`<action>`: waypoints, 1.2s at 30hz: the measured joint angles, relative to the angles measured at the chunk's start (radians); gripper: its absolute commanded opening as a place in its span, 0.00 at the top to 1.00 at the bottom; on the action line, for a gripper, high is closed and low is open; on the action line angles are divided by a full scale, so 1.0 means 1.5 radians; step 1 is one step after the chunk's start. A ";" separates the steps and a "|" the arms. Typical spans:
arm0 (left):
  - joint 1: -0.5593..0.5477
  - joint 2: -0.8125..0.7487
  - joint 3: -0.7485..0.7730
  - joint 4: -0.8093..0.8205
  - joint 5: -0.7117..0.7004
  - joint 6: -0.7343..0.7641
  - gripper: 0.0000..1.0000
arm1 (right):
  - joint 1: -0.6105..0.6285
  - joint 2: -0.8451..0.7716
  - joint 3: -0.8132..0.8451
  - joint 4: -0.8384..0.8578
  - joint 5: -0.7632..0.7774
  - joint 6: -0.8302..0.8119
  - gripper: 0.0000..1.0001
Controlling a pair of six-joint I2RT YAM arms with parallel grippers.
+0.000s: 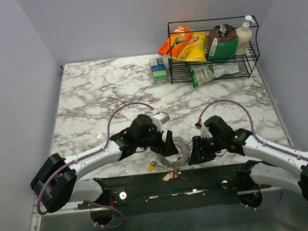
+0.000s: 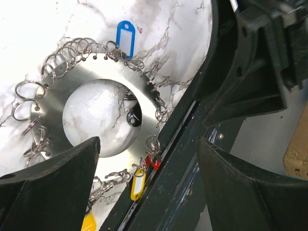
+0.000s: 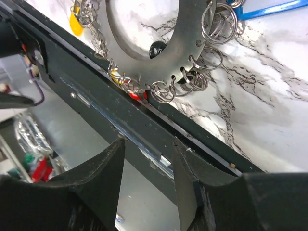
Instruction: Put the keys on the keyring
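Top external shows marble tabletop (image 1: 113, 92) (lilac walls (image 1: 7, 81)), left claw (image 1: 167, 146) wide, right claw (image 1: 193, 151) narrower, both empty.

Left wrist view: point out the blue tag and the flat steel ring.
Blue tag (image 2: 124, 38): left wrist view, its white label window.
Flat steel ring (image 2: 54, 103): left wrist view, left band.

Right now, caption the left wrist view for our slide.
Open left gripper at the keyring, a flat metal disc rimmed with split rings and coloured tags.
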 measured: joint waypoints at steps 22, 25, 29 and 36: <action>0.000 -0.048 -0.037 0.017 -0.016 -0.018 0.12 | -0.001 0.090 -0.090 0.248 -0.019 0.171 0.48; 0.000 -0.049 -0.037 0.017 -0.016 -0.018 0.12 | -0.001 0.102 -0.090 0.252 -0.023 0.174 0.48; 0.000 -0.049 -0.037 0.017 -0.016 -0.018 0.12 | -0.001 0.116 -0.090 0.257 -0.028 0.174 0.48; 0.000 -0.049 -0.037 0.016 -0.017 -0.017 0.12 | -0.001 0.166 -0.077 0.259 -0.036 0.170 0.48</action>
